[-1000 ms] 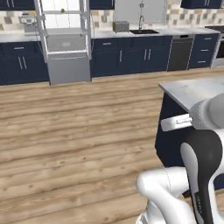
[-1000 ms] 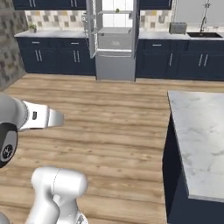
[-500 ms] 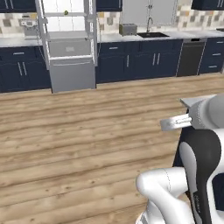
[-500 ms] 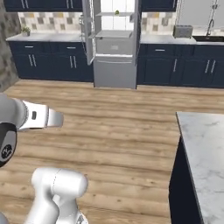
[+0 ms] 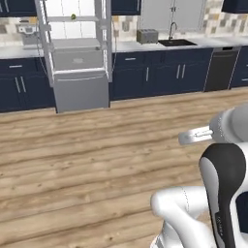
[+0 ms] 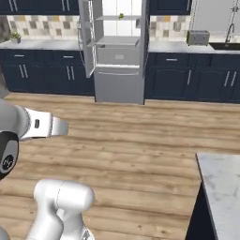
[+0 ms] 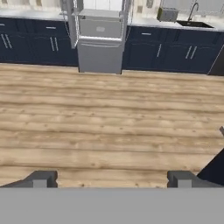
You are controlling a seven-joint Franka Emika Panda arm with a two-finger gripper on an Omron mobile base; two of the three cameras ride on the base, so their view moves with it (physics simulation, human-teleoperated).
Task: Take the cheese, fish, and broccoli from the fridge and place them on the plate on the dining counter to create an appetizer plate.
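The fridge stands open at the far wall, its white inside and glass shelves facing me; it also shows as the fridge and the fridge. A small green lump, likely the broccoli, sits on an upper shelf, seen again as the broccoli. Cheese, fish and plate are out of view. A corner of the dining counter shows at the lower right. My gripper hangs open and empty over the wood floor, far from the fridge.
Dark navy cabinets line the wall on both sides of the fridge. The wall counter carries a toaster and a sink, with a dishwasher beyond. Wide wood floor lies between me and the fridge.
The whole picture has shifted: the camera has moved closer to the fridge, which looks larger. The dining counter has slid out of the left base view. The gripper stays open.
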